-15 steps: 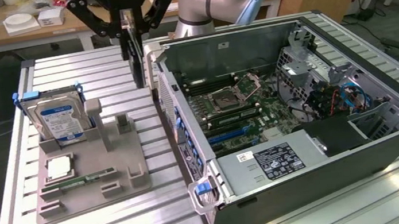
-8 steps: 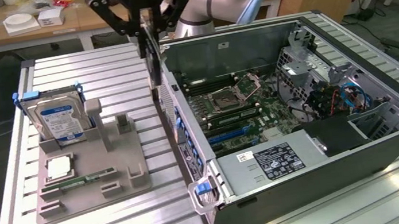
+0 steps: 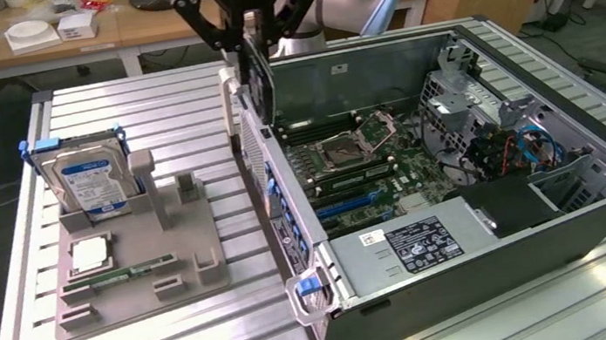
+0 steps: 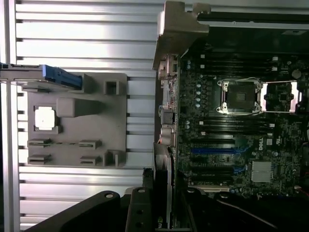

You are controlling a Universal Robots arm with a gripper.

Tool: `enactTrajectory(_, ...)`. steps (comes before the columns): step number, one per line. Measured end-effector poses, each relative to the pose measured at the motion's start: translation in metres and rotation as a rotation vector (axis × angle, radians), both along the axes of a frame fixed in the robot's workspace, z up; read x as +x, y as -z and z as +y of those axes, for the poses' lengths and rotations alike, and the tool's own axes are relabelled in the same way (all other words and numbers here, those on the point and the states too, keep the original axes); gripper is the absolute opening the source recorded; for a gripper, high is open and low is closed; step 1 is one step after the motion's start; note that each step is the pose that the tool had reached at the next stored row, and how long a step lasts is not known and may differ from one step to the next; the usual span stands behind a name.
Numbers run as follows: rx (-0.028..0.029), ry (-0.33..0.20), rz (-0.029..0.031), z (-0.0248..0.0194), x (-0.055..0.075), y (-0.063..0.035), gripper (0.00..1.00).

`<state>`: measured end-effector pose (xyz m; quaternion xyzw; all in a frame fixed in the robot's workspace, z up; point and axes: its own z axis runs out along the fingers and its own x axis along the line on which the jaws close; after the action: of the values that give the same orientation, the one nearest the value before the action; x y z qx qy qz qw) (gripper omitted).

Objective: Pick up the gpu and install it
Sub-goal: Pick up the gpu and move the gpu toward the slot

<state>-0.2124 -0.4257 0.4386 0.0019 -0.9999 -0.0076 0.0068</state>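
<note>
Your hand (image 3: 255,37) is clamped on the gpu (image 3: 260,88). It grips the card by its upper edge, so the card hangs straight down, edge-on, beneath the fingers. In the exterior view you see it held over the wall of the computer case (image 3: 590,211) that lies nearest the hand. Its lower end is close to that wall's rim, and you cannot tell whether they touch.

The wrist view gives you what that angle hides. Looking down past the hand, the card's thin edge runs along the border between the case wall and the motherboard (image 4: 227,159). It is near the blue slots (image 4: 212,151) and well apart from the processor socket (image 4: 240,96), which lies farther out from the hand.

The exterior view in turn shows you the case open on its side. It holds the motherboard, a labelled power supply (image 3: 407,248) and a bundle of cables (image 3: 524,150).

Away from the hand, outside the case, a grey holder (image 3: 142,283) rests on the slatted table (image 3: 153,102). In it a hard drive (image 3: 93,180) stands upright, a square chip (image 3: 91,253) lies flat in a pocket, and a memory stick (image 3: 134,269) sits in a groove.
</note>
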Motion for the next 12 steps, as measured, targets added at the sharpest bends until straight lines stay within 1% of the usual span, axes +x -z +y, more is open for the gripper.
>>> enactTrajectory(5,-0.0001,0.000,-0.0001,0.0000,0.010,0.0017,0.27)
enactTrajectory(9,-0.0012,0.000,-0.0009,0.0000,0.014,0.0042,0.27)
enactTrajectory(12,-0.0016,0.000,-0.0027,0.0000,0.016,0.0051,0.27)
